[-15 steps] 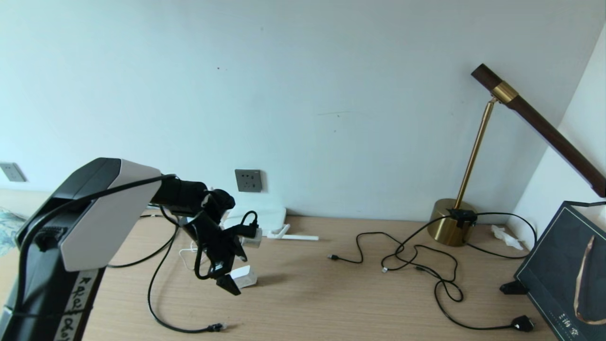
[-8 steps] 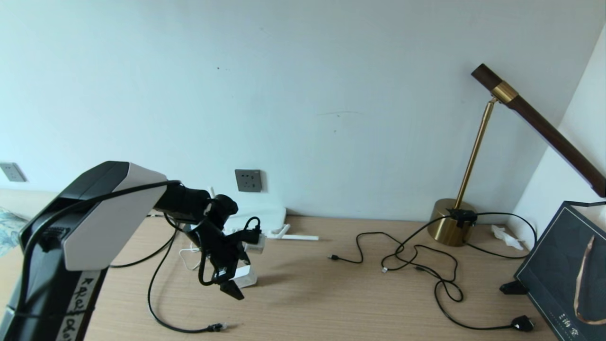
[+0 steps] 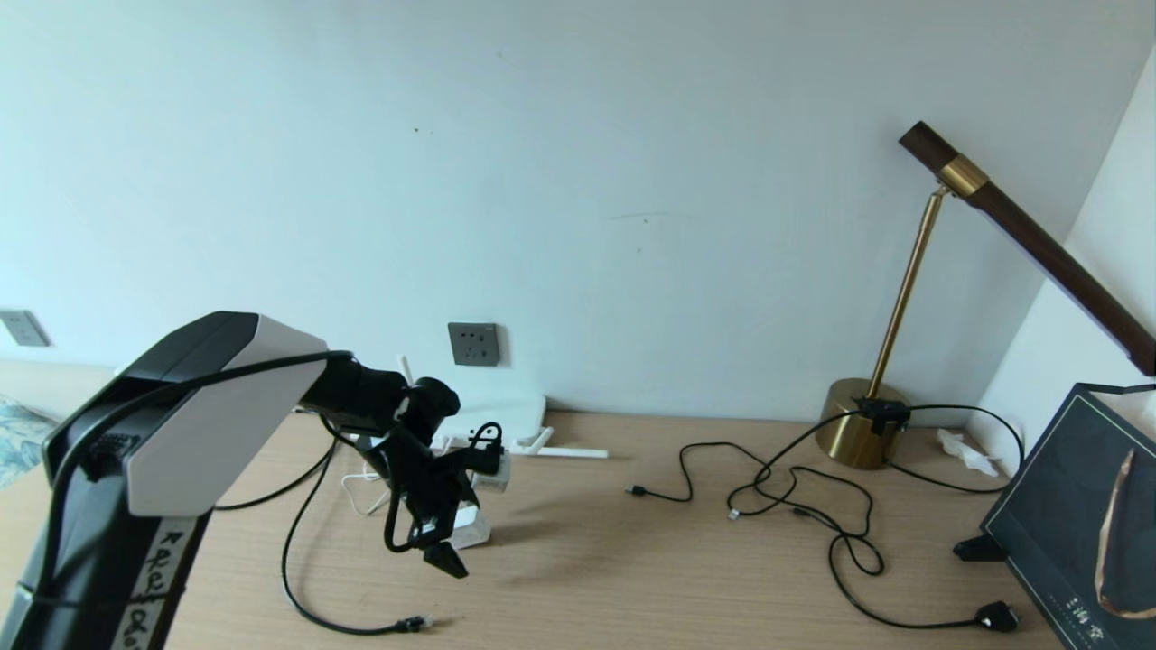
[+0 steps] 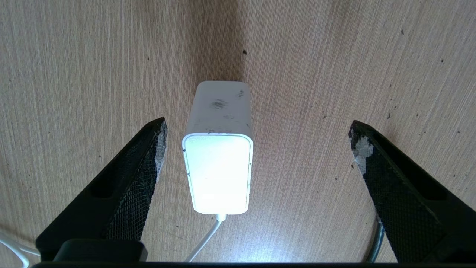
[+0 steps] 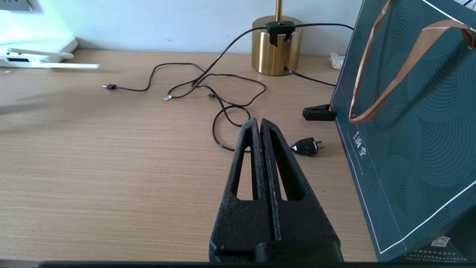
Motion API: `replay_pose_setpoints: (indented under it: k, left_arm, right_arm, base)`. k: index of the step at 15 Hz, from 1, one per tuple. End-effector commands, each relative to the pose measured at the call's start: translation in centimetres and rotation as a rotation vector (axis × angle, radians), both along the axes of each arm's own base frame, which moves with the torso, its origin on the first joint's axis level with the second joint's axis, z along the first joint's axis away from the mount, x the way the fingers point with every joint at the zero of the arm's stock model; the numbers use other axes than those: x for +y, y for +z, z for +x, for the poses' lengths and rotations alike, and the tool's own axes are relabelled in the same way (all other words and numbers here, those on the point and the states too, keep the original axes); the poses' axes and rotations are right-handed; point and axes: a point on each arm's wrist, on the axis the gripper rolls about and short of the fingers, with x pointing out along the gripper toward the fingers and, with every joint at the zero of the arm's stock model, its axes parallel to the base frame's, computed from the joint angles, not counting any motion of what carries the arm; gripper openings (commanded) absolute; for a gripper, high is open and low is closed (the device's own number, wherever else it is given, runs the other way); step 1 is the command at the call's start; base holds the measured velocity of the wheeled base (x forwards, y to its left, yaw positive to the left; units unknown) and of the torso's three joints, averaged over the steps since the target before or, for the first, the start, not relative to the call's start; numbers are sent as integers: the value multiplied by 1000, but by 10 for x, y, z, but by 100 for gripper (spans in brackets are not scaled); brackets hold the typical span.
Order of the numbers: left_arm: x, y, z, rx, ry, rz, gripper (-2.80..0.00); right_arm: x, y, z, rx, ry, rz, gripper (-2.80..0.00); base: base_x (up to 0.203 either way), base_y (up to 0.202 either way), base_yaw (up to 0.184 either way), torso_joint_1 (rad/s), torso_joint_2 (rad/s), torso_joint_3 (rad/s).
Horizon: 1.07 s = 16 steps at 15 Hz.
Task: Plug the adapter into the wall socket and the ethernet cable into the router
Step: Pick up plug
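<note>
Adapter [image 4: 219, 156], a small white plastic cube, lay between the spread left gripper [image 4: 256, 143] fingers, nearer the nine-o'clock one; centring before closing was advisable.

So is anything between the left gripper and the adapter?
Nothing visible. The left gripper is open, its fingers on either side of the adapter, with only bare desk in the gaps.
</note>
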Motion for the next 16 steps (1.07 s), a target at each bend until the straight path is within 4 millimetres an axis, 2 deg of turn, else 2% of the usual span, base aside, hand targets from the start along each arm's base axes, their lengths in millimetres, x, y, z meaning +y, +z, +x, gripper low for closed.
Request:
replay_pose_setpoints:
  k: [1,16]
  left_arm:
    - [0,1,-1,0,-7,-1,0]
    - [-1,1,-1,-5,-8,1,0]
  right_arm:
    - [0,0,0,1,0,0,-280]
    - [0,0,0,1,-1,0,-280]
  base:
    - [0,0,0,0,0,0]
    - [0,0,0,0,0,0]
